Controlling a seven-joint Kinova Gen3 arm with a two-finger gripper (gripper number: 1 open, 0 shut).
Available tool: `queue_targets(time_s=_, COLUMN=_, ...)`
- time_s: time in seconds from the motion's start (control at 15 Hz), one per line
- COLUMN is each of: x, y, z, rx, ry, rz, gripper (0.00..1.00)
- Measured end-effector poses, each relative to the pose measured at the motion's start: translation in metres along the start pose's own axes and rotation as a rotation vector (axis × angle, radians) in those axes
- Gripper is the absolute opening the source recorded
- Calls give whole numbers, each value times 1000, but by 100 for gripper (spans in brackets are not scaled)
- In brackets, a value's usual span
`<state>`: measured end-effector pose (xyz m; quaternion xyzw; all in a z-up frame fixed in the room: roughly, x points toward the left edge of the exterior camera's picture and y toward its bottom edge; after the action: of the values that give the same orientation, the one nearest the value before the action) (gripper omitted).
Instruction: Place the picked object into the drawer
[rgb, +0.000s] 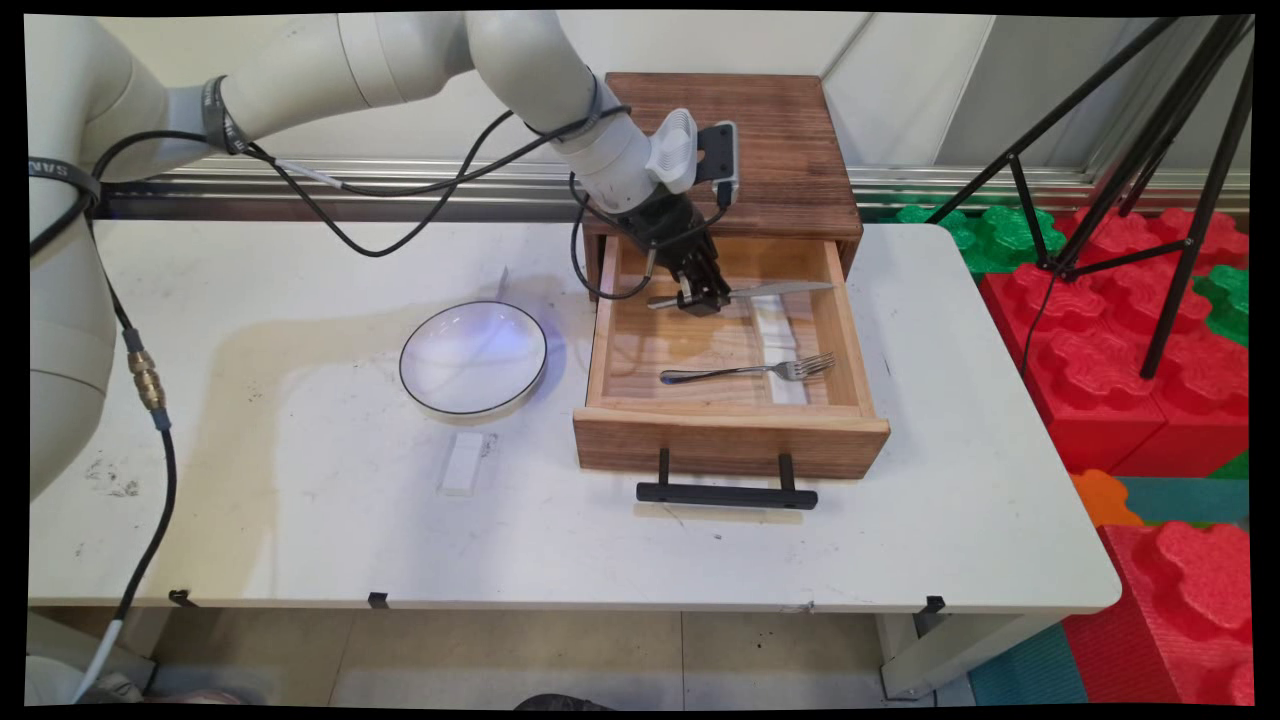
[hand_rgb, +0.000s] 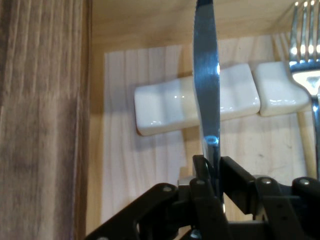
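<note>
Gripping a table knife (rgb: 770, 290) by its handle, the gripper (rgb: 700, 298) hangs over the open wooden drawer (rgb: 730, 430), far of the fork (rgb: 750, 371). Keep that blade level! Hand view: jaws clamped on the knife, white cutlery rest (hand_rgb: 165, 107) below.

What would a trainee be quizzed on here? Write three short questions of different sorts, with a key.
1. True or false: the gripper is shut on the knife.
2. Which lies in the open drawer? A spoon, B fork, C cup.
3. What stands on the table left of the drawer?

Key: 1 true. 2 B. 3 a white plate with a dark rim.
</note>
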<state>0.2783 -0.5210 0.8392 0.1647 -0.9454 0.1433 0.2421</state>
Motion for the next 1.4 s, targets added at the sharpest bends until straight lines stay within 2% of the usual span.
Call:
queue_targets(time_s=0.47, x=-8, y=-3, z=16, rx=-9, ry=-19, rz=-1, gripper=0)
queue_targets(time_s=1.0, x=-11, y=-6, z=26, rx=-10, ry=-17, rz=-2, gripper=0)
queue_targets(time_s=1.07, x=-11, y=-6, z=27, rx=-10, ry=-16, rz=-1, gripper=100)
queue_targets(time_s=1.4, x=-10, y=-8, z=28, rx=-8, ry=-10, rz=0, gripper=100)
